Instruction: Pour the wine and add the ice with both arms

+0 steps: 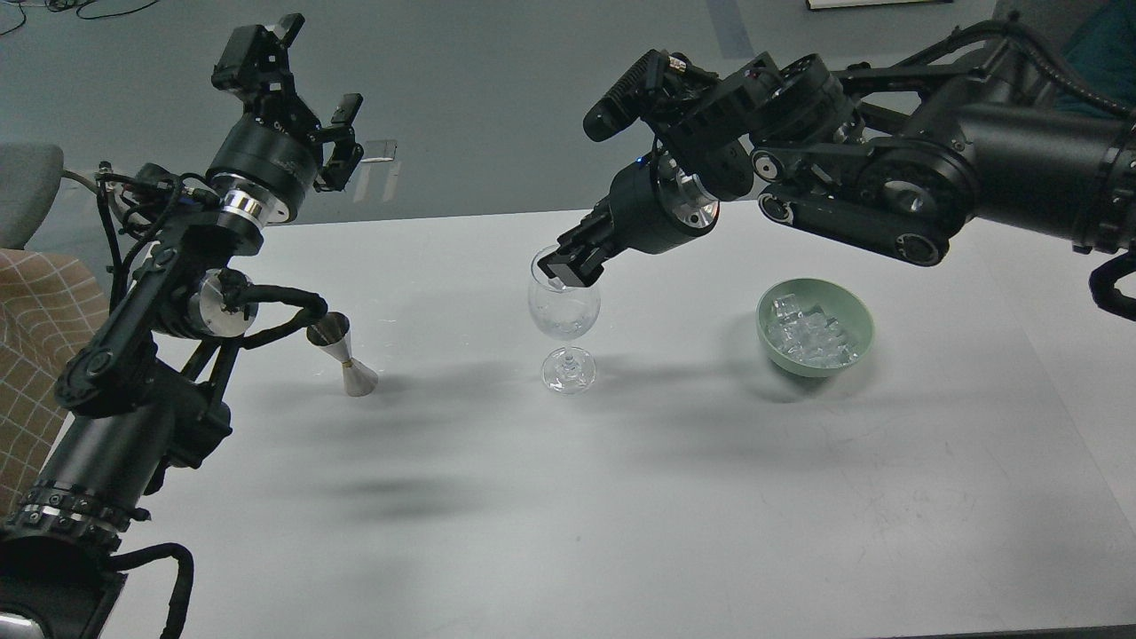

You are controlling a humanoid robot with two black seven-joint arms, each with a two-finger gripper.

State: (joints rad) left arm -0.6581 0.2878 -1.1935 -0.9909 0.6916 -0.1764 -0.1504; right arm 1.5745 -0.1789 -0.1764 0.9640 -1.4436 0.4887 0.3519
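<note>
A clear wine glass (564, 312) stands upright at the table's middle. My right gripper (569, 266) hangs at the glass's rim, pointing down and left. Its fingers are dark and partly open, and I cannot tell if they hold anything. The ice (808, 335) is a pile of clear cubes in a green bowl (859, 311) to the right of the glass. A silver jigger (348, 357) stands to the left. My left gripper (312, 84) is open and empty, raised high over the table's far left edge.
The white table (621, 497) runs across the view, with its far edge behind the glass. A grey chair (22, 191) and a checked cloth (35, 355) sit at the left. My right arm's bulk (887, 186) hangs above the bowl.
</note>
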